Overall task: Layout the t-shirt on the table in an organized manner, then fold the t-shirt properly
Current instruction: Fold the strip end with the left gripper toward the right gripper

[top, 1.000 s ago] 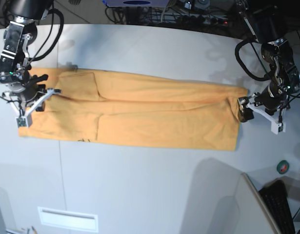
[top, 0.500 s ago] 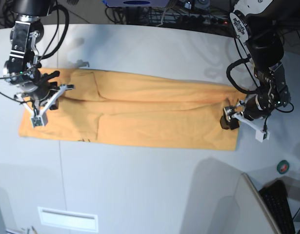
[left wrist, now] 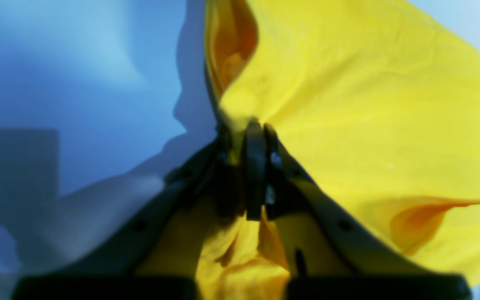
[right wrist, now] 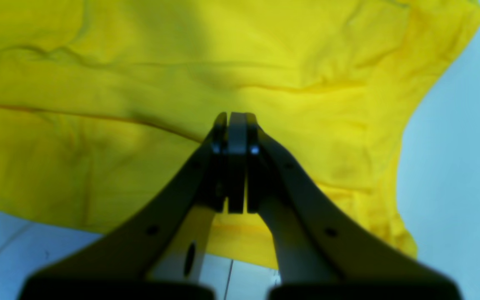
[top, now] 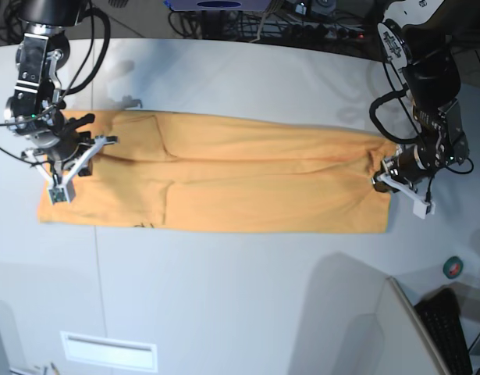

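no readable text, labels or numbers

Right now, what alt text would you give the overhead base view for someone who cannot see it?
A long orange-yellow cotton t-shirt lies folded into a strip across a wide white-grey table. The left gripper pinches its one end; the right gripper, shut, rests on the other end.

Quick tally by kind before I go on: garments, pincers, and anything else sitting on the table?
Garments: 1, the t-shirt, folded into a long band on the table.
Pincers: 2, left pincer shut on the shirt's edge, right pincer shut over the other end.
Other items: 1, a small green-rimmed roll near the table's edge.
Total: 4.
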You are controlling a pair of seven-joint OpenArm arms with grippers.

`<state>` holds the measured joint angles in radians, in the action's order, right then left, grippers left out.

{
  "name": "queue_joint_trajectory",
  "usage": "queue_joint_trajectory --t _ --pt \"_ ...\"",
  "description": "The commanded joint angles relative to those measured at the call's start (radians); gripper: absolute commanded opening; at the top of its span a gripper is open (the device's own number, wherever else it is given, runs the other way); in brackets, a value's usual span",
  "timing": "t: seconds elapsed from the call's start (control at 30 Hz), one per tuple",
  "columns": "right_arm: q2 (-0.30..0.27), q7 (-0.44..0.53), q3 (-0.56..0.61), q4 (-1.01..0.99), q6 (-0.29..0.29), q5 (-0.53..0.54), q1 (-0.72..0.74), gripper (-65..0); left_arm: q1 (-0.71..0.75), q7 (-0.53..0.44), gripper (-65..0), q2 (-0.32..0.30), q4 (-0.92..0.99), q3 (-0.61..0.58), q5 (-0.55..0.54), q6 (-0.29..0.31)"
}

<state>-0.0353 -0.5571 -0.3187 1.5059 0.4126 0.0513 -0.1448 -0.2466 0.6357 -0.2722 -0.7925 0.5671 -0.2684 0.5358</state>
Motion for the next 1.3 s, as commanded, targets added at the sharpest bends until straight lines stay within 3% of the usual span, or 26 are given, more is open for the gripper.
queue_joint_trajectory --t 0.0,0.2,0.3,0.37,0.5,0.6,0.7,0.8,0.93,1.1,1.27 --pt "-0.008 0.021 -0.004 0.023 0.004 0.012 0.012 -65.0 -0.01 -0.05 -65.0 -0.037 -0.003 0.001 0.008 -0.01" --pt "-0.008 0.021 -0.004 0.023 0.004 0.012 0.012 -65.0 0.022 -0.106 -65.0 -0.088 -0.081 0.0 0.014 -0.012" --pt "-0.008 0.021 -0.004 0.023 0.004 0.012 0.012 -65.0 0.082 -0.103 -65.0 -0.081 -0.238 -0.006 0.056 -0.067" --pt "-0.008 0.021 -0.004 0.023 0.004 0.012 0.012 -65.0 0.135 -0.103 -65.0 -0.055 -0.367 -0.065 0.094 -0.104" --pt "-0.008 0.021 -0.004 0.023 0.004 0.012 0.015 -65.0 0.25 -0.099 -65.0 0.018 -0.617 -0.144 0.148 -0.121" --pt "-0.008 0.021 -0.004 0.023 0.004 0.012 0.017 -65.0 0.296 -0.098 -65.0 0.078 -0.73 -0.23 0.208 -0.182" --pt "-0.008 0.019 -0.004 0.023 0.004 0.012 0.017 -65.0 0.309 -0.084 -65.0 0.126 -0.769 -0.335 0.252 -0.222" --pt "-0.008 0.019 -0.004 0.023 0.004 0.012 0.017 -65.0 0.295 -0.01 -65.0 0.176 -0.776 -0.393 0.255 -0.224" --pt "-0.01 0.019 -0.004 0.023 0.004 0.012 0.015 -65.0 0.286 0.006 -65.0 0.239 -0.778 -0.436 0.266 -0.224" --pt "-0.01 0.021 -0.004 0.023 0.004 0.012 0.015 -65.0 0.284 0.005 -65.0 0.242 -0.77 -0.516 0.255 -0.262" --pt "-0.01 0.021 -0.004 0.023 0.004 0.012 0.017 -65.0 0.284 0.008 -65.0 0.245 -0.77 -0.568 0.255 -0.262"
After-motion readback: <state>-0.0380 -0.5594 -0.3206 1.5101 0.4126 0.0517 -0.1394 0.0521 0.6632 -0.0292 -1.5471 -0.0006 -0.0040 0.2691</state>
